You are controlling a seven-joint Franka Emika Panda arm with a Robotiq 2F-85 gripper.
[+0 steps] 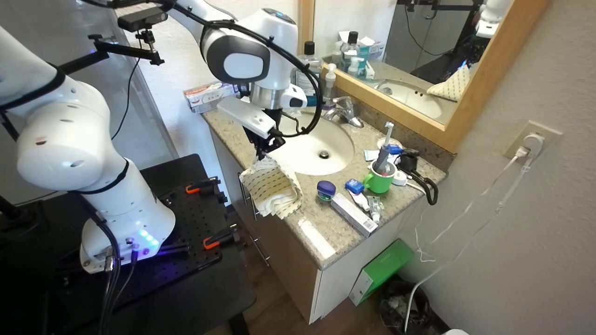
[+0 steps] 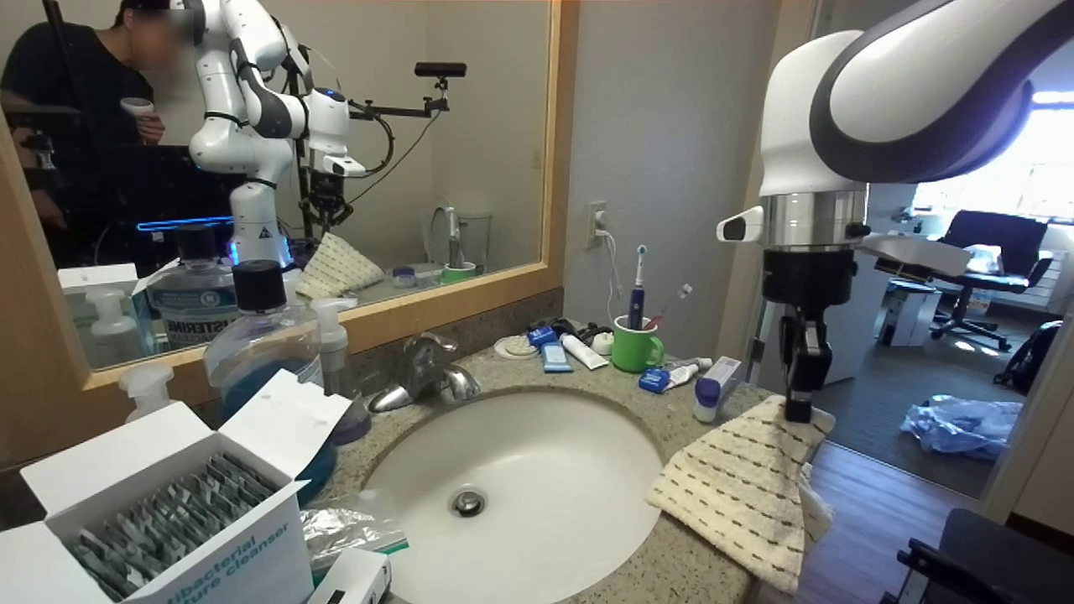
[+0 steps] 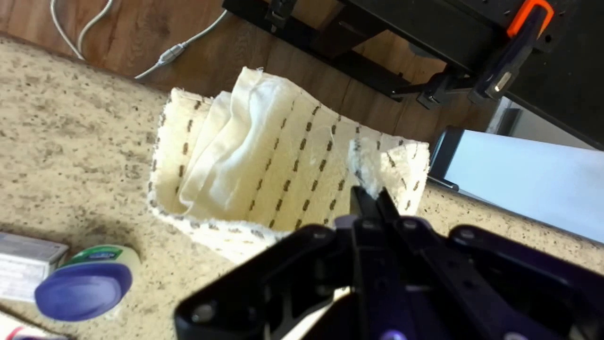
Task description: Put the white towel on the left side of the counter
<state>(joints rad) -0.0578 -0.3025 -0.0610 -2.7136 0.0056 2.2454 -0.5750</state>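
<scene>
Your one black two-fingered gripper (image 3: 372, 193) is clenched on one cream-white cloth towel (image 2: 730, 486), fuzzy, limply folded, patterned with dark dashes, at the front edge of the beige speckled stone-look counter (image 3: 75, 141), beside one smooth white oval sink (image 2: 545, 478)
</scene>
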